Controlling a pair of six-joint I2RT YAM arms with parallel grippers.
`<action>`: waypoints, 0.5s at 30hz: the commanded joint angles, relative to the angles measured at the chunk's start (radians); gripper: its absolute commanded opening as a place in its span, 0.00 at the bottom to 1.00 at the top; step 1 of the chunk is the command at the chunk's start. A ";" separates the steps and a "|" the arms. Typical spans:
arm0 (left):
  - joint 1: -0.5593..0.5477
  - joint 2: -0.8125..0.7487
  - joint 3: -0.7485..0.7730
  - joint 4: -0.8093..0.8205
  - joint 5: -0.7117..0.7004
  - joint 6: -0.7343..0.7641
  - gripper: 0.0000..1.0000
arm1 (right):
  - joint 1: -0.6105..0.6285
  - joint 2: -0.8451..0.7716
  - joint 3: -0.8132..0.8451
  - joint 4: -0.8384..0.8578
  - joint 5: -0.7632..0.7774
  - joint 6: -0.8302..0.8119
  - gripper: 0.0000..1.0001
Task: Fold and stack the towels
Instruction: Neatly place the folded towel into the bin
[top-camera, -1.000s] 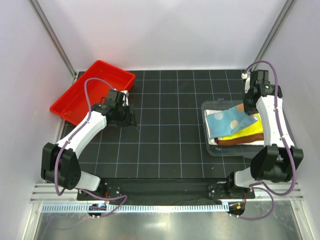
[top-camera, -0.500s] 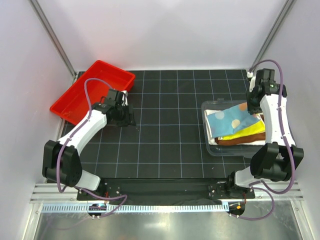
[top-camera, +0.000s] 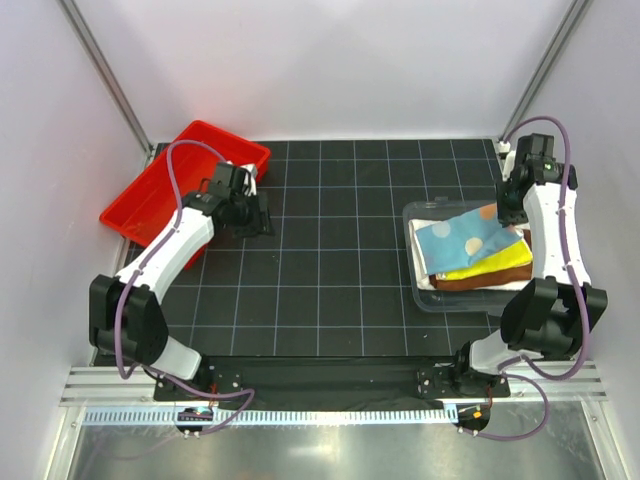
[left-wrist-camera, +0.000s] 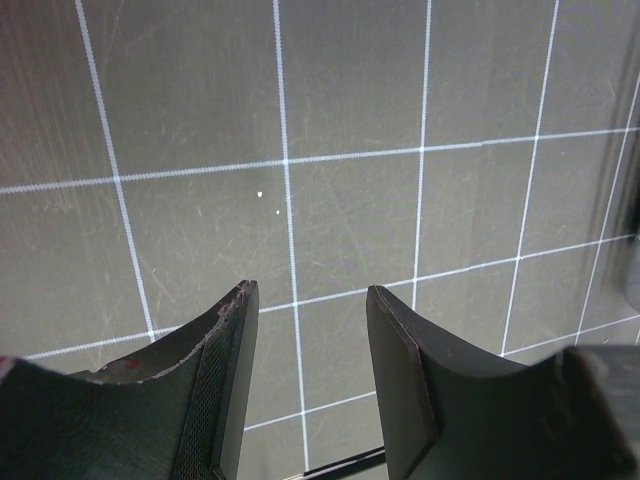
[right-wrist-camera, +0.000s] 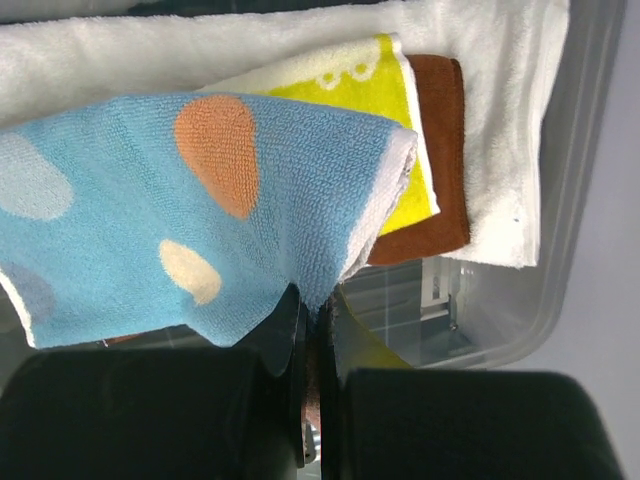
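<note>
At the table's right side, a light-blue terry towel with coloured spots (right-wrist-camera: 150, 220) is pinched by its edge in the closed right gripper (right-wrist-camera: 312, 318). It is held over the clear plastic bin (right-wrist-camera: 575, 180), where a large white towel (right-wrist-camera: 500, 150), a brown towel (right-wrist-camera: 442, 150) and a yellow-green towel (right-wrist-camera: 340, 100) are stacked. The left gripper (left-wrist-camera: 310, 295) is held open and empty above the black gridded mat (left-wrist-camera: 350, 100). So thin a pinch may be lost, or the lower towels may be dragged askew. No writing can be read.

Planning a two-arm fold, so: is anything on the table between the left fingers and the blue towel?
Nothing visible. The black grid mat between the open left fingers and the blue towel is bare. Only the clear bin has its left wall beside the towel, which the right fingers pinch at one edge.
</note>
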 joint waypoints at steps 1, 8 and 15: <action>0.004 0.021 0.052 -0.023 0.025 0.011 0.51 | -0.010 0.025 0.062 0.017 -0.075 0.022 0.01; 0.005 0.050 0.058 -0.028 0.009 0.017 0.51 | 0.004 -0.037 0.043 0.007 -0.247 0.111 0.01; 0.004 0.024 0.035 -0.020 0.022 0.016 0.51 | 0.005 -0.107 0.084 -0.053 -0.203 0.120 0.01</action>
